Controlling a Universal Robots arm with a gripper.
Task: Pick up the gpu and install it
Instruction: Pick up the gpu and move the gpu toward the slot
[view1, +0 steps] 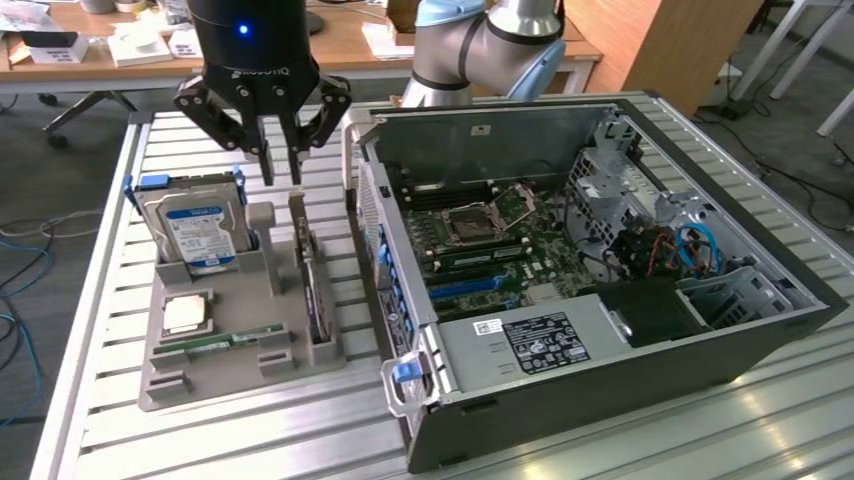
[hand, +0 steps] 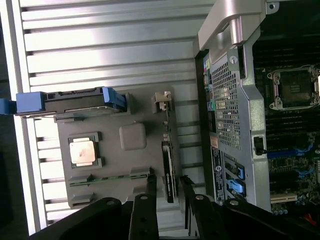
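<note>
The gpu (view1: 310, 268) is a thin dark card standing on its edge in a slot along the side of the grey holder tray (view1: 227, 375) nearest the computer. My gripper (view1: 282, 178) hangs well above the card. Its two black fingers are a little apart with nothing between them. In the wrist view the gpu (hand: 169, 150) runs lengthwise below the gripper (hand: 169, 181), with one finger on either side of its line and clear of it. The open computer case (view1: 747, 330) lies on its side to the exterior view's right of the tray, its motherboard (view1: 487, 245) exposed.
The tray also holds a silver hard drive (view1: 198, 230) with blue rails, a CPU (view1: 187, 313) and a green RAM stick (view1: 220, 340). All of it stands on a slatted metal table (view1: 200, 440). Behind the table are a wooden desk (view1: 340, 45) and the arm's base.
</note>
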